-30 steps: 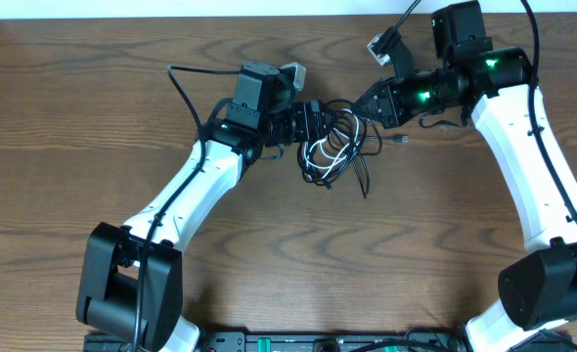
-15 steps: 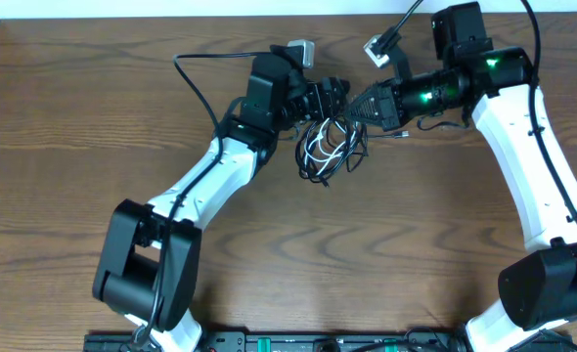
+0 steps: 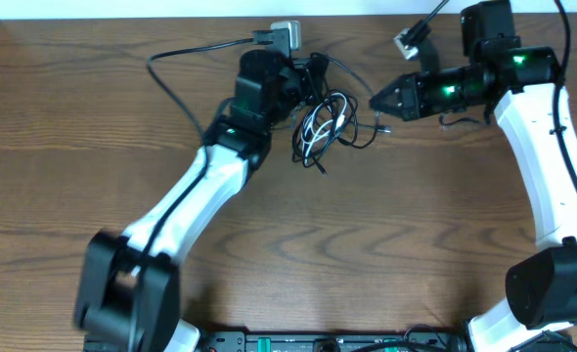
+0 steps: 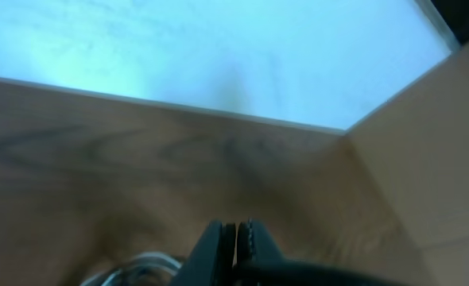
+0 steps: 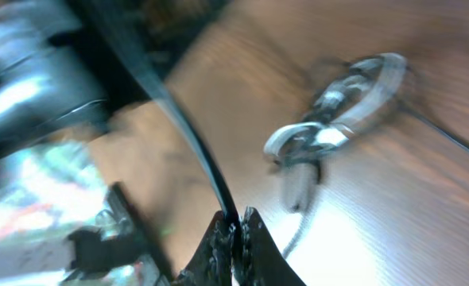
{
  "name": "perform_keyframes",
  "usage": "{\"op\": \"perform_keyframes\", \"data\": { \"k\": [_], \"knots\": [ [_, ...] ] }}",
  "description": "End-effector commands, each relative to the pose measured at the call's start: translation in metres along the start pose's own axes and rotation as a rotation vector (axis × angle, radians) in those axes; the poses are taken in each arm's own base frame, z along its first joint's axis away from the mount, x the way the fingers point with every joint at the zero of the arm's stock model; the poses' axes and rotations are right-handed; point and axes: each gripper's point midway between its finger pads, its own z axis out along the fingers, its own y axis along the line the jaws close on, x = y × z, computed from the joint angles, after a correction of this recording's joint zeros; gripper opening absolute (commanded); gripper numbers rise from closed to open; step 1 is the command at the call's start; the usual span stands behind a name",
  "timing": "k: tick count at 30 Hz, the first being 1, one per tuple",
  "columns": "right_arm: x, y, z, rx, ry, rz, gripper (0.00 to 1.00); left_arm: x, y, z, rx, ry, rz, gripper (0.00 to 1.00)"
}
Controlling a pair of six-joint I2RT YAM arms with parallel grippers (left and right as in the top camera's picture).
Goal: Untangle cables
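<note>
The cables [image 3: 323,122] form a small tangle of black cords and a white one near the table's back middle. My left gripper [image 3: 310,78] sits at the tangle's upper left. In the left wrist view it [image 4: 236,238] is shut, a black cable [image 4: 338,274] runs out of its jaws to the right, and the white cable [image 4: 131,266] blurs below. My right gripper [image 3: 378,101] is right of the tangle. The right wrist view shows it [image 5: 234,226] shut on a black cable [image 5: 195,151], with the white coil [image 5: 338,111] blurred beyond.
The table's back edge [image 3: 171,17] meets a white wall just behind the left gripper. A light board [image 4: 425,159] stands at the right in the left wrist view. The left arm's own thick black wire [image 3: 171,68] loops over the table to the left.
The left arm has swung toward the table's back edge and its jaws have shut. The right gripper has pulled away to the right. The tangle has shifted back and left.
</note>
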Motion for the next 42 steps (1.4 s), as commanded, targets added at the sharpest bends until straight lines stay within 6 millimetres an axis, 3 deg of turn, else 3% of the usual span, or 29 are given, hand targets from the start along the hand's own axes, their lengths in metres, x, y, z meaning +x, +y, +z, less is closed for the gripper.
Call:
{"op": "perform_keyframes", "data": {
  "k": [1,5,10,16,19,20,22,25,26,31,35,38,42],
  "knots": [
    [-0.004,-0.04,-0.013,0.222,-0.028,0.095,0.01,-0.034,-0.024,-0.042,-0.009,-0.061,0.12,0.07],
    [-0.002,-0.068,-0.005,0.311,-0.008,0.153,0.01,-0.033,-0.03,-0.074,-0.052,-0.013,0.142,0.07],
    [0.007,-0.092,0.017,0.321,0.055,0.199,0.01,-0.027,-0.041,-0.097,-0.045,0.06,0.165,0.07],
    [0.026,-0.13,0.05,0.337,0.152,0.27,0.01,-0.027,-0.099,-0.116,0.204,0.157,0.2,0.07],
    [0.027,-0.134,0.055,0.334,0.167,0.222,0.16,-0.046,-0.116,-0.124,0.24,0.126,0.124,0.07],
    [0.025,-0.131,0.053,0.331,0.162,0.198,0.3,-0.054,-0.116,-0.126,0.235,0.114,0.05,0.08],
    [0.022,-0.123,0.051,0.297,0.154,0.155,0.41,-0.062,-0.105,-0.126,0.194,0.095,-0.053,0.07],
    [0.016,-0.101,0.049,0.198,0.138,0.071,0.5,-0.072,-0.09,-0.125,0.16,0.081,-0.186,0.08],
    [0.013,-0.083,0.047,0.121,0.125,0.008,0.54,-0.082,-0.087,-0.127,0.181,0.067,-0.274,0.07],
    [0.008,-0.038,0.048,-0.043,0.095,-0.124,0.59,-0.131,-0.115,-0.142,0.394,-0.033,-0.375,0.07],
    [0.004,-0.021,0.049,-0.106,0.074,-0.151,0.62,-0.171,-0.148,-0.167,0.565,-0.176,-0.346,0.07],
    [0.0,-0.014,0.047,-0.14,0.055,-0.164,0.64,-0.185,-0.156,-0.177,0.61,-0.244,-0.322,0.07],
    [-0.004,-0.008,0.048,-0.167,0.037,-0.183,0.66,-0.191,-0.153,-0.177,0.604,-0.26,-0.393,0.07]
  ]
}}
